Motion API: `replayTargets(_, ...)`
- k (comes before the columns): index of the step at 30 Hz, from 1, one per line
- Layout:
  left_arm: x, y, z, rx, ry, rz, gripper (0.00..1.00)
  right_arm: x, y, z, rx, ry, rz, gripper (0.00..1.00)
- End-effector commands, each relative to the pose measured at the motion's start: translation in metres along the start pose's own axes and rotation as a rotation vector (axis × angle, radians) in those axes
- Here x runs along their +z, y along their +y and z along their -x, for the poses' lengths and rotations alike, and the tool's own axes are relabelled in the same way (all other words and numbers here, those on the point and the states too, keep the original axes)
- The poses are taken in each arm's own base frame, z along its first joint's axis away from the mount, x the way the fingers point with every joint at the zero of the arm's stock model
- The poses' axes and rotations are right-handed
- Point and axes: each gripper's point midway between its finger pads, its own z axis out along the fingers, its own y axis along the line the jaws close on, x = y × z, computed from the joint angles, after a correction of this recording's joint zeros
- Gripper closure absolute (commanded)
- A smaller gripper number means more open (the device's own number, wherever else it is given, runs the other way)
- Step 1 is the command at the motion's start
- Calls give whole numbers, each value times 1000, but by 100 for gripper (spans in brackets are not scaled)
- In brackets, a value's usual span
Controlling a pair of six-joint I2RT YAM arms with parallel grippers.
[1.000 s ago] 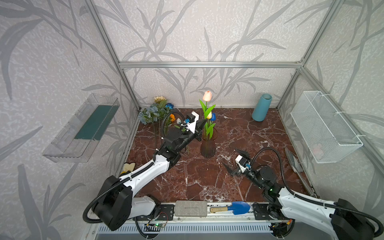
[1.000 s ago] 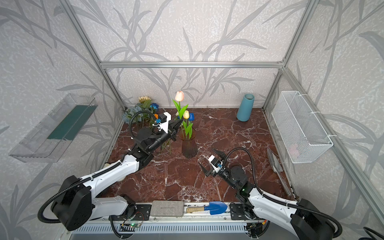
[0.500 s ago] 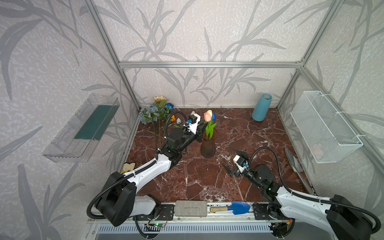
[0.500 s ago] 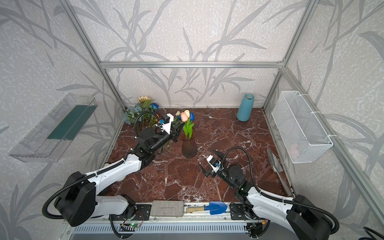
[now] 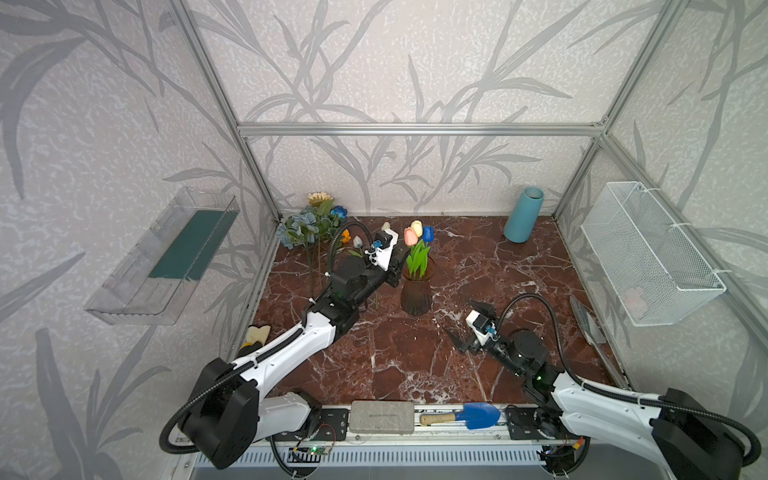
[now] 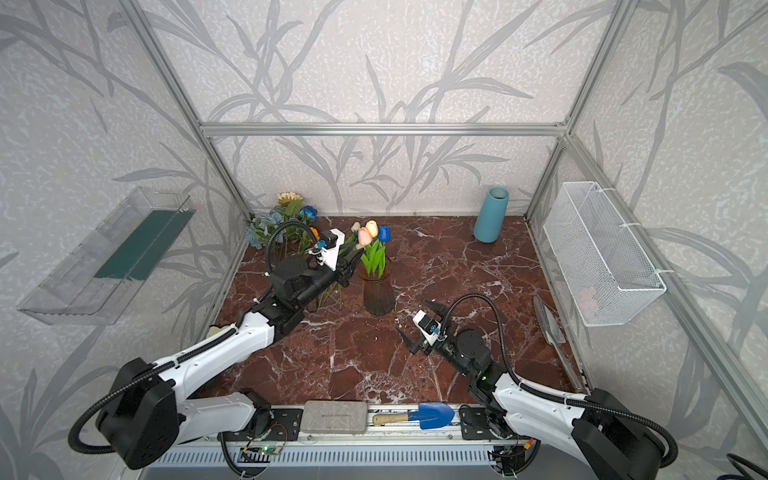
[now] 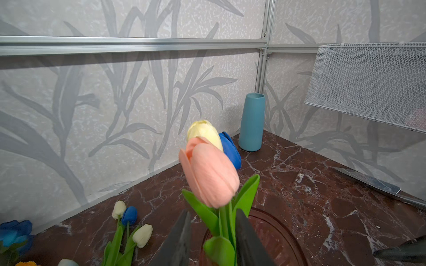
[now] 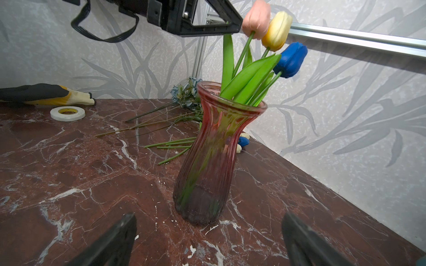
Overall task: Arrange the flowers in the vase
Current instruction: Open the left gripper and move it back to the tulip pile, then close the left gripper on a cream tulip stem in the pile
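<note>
The vase [image 5: 417,291], ribbed reddish glass with a pinched waist, stands upright near the middle of the marble bench [image 5: 478,266], a little toward its far-left corner; three flowers stand in it, heads close together: a pink tulip [image 7: 209,175], a yellow tulip [image 7: 204,132] and a blue tulip [image 7: 230,149], with broad green leaves at the rim; the left gripper [image 7: 213,215] sits at the vase's mouth, its fingers parted on either side of the pink tulip's stem, with a gap showing beside it; the right gripper [image 5: 457,314] hovers low on the front-right side of the vase, spread wide and empty; dusty-blue roses [image 5: 297,226], a cream daisy [image 5: 320,198] and a deep-blue rose [image 5: 338,212] lie in the far-left corner; loose tulips [image 7: 129,216] lie beside the vase, partly hidden under the left arm [image 5: 291,349] in both top views; a teal vase [image 5: 523,214] stands in the far-right corner; a glove [image 8: 46,93] lies by the left edge, a tape roll [image 8: 67,113] just beside it.
</note>
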Motion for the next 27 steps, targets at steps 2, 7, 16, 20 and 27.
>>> replayTargets(2,-30,29,38,43,-68,166,68,0,-4,20,2,-68,-14,2)
replayTargets(7,-56,78,27,-8,-52,346,71,2,-3,18,-3,-40,-5,2)
replayTargets(16,-45,177,-165,-448,682,551,72,3,-1,19,-7,-54,6,2)
replayTargets(20,-26,166,-216,-520,937,459,64,2,-1,18,-9,-50,2,2)
replayTargets(27,-6,167,-251,-499,1073,411,60,0,-1,18,-16,-53,1,2)
